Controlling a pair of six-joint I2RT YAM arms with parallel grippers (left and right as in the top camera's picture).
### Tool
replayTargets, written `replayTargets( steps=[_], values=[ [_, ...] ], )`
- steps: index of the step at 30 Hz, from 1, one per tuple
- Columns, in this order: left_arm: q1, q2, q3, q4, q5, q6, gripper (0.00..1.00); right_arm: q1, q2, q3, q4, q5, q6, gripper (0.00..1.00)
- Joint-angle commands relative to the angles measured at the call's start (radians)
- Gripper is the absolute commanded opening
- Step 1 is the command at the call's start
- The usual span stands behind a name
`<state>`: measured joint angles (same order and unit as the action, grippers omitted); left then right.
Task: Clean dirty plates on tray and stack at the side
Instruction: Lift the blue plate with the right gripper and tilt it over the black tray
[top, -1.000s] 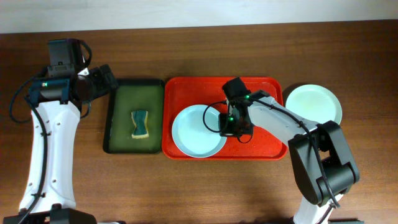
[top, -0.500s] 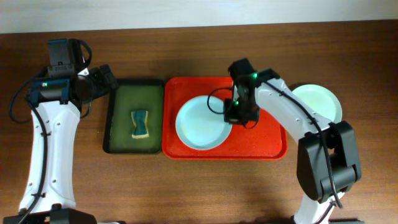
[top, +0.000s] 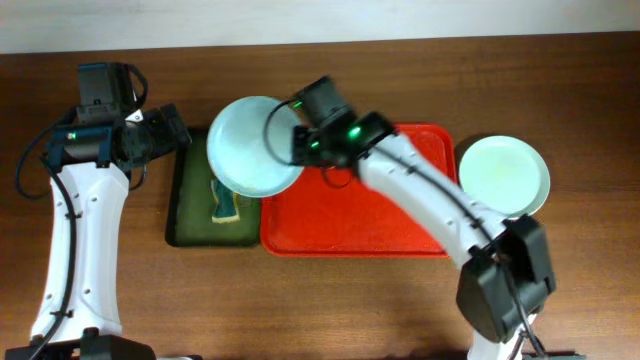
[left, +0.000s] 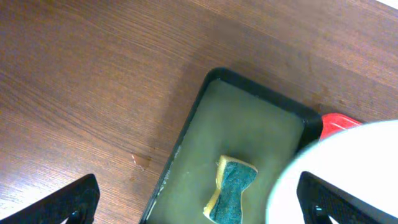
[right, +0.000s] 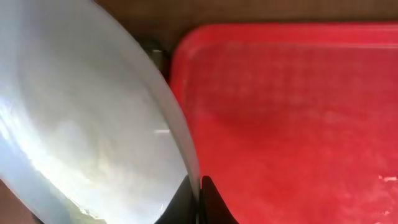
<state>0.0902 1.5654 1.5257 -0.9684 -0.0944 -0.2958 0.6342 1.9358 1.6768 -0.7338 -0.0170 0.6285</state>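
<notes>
Fingers (right: 212, 206) on your right gripper (top: 298, 143) are pinching the round pale blue-green plate (top: 250, 150) over the dark green tray (top: 190, 215) for wiping, so your spread left gripper (top: 180, 128) should be waiting to take the plate.

table (left: 93, 74): matt grained wood | tray (right: 292, 112): finely pebbled red plastic | plate (right: 81, 124): smooth, glossy

Overhead looks straight down — close wrist views share the plate (left: 360, 155).
</notes>
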Motion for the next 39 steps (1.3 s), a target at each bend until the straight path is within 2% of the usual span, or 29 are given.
replayTargets(
  steps=[1, 2, 5, 9, 11, 15, 18, 28, 35, 39],
  values=[
    [0.003, 0.005, -0.004, 0.002, -0.008, -0.01, 0.99, 0.135, 0.001, 0.018, 0.018, 0.37, 0.016, 0.04],
    [0.003, 0.005, -0.003, 0.002, -0.008, -0.01, 0.99, 0.19, 0.001, 0.018, 0.022, 0.523, 0.015, 0.04],
    [0.003, 0.005, -0.004, 0.002, -0.008, -0.01, 0.99, 0.287, 0.001, 0.018, 0.104, 0.729, -0.117, 0.04],
    [0.003, 0.005, -0.004, 0.002, -0.008, -0.01, 0.99, 0.381, 0.001, 0.018, 0.293, 1.012, -0.368, 0.04],
    [0.003, 0.005, -0.004, 0.002, -0.008, -0.01, 1.0, 0.413, 0.001, 0.018, 0.439, 1.142, -0.562, 0.04],
    [0.003, 0.005, -0.003, 0.002, -0.008, -0.01, 0.99, 0.419, 0.001, 0.018, 0.633, 1.159, -0.842, 0.04],
    [0.003, 0.005, -0.003, 0.002, -0.008, -0.01, 0.99, 0.419, 0.001, 0.018, 0.777, 1.159, -0.951, 0.04],
    [0.003, 0.005, -0.003, 0.002, -0.008, -0.01, 0.99, 0.419, 0.001, 0.018, 0.909, 1.159, -0.974, 0.04],
    [0.003, 0.005, -0.003, 0.002, -0.008, -0.01, 0.99, 0.418, 0.001, 0.018, 1.16, 1.154, -1.246, 0.04],
    [0.003, 0.005, -0.004, 0.002, -0.008, -0.01, 0.99, 0.418, 0.001, 0.018, 1.185, 1.154, -1.287, 0.04]
  ],
)
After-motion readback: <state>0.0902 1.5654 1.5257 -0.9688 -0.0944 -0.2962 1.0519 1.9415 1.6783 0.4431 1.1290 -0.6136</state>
